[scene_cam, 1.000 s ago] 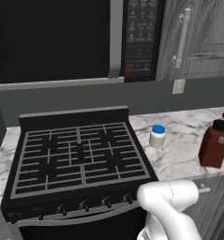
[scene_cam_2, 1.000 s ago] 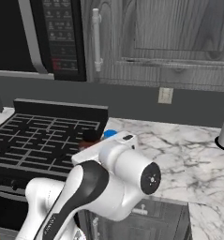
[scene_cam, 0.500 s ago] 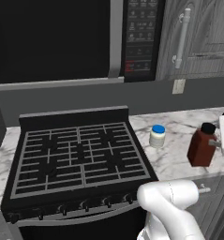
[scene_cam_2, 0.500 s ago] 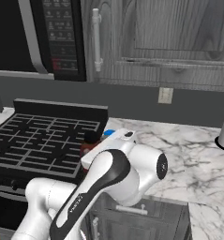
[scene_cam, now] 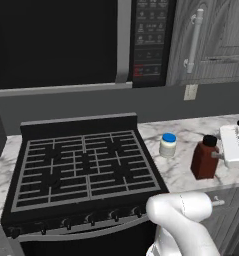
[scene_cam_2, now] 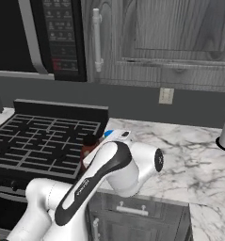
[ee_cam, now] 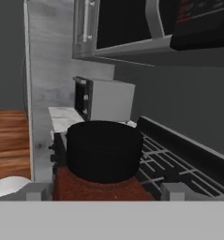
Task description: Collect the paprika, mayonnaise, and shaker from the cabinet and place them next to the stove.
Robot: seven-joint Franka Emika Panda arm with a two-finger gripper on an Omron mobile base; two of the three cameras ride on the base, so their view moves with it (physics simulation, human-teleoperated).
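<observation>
Paprika, that squarish dark red bottle with the black cap [scene_cam: 205, 159], is what my claw [scene_cam: 222, 155] has hold of at the moment. From the left base cam I can see the white hand pressed up against the bottle's right side, and in the hand cam the black cap [ee_cam: 103, 150] sits dead centre between the two finger tips, red body below it. The fingers stand wide, closed around the bottle. It's upright and held in the air, well above the white-and-grey marbled countertop [scene_cam: 181, 170].

Going outward: just left of the paprika is the short round cream mayonnaise jar with the blue lid [scene_cam: 167, 145], standing on the marble right beside the black gas stove with the grey grid grates [scene_cam: 86, 167]. So I'd call the mayo done.

Paprika is near the stove too, on the far side of the mayo from it, so my read is that item two is still on its way to its drop spot and needs lowering before a release.

That leaves the tiny shaker, so I'm guessing one more trip to the cabinet for it. Roughly two thirds through, I reckon.

Above it all hangs the black microwave with the keypad [scene_cam: 150, 40], not part of the job.
</observation>
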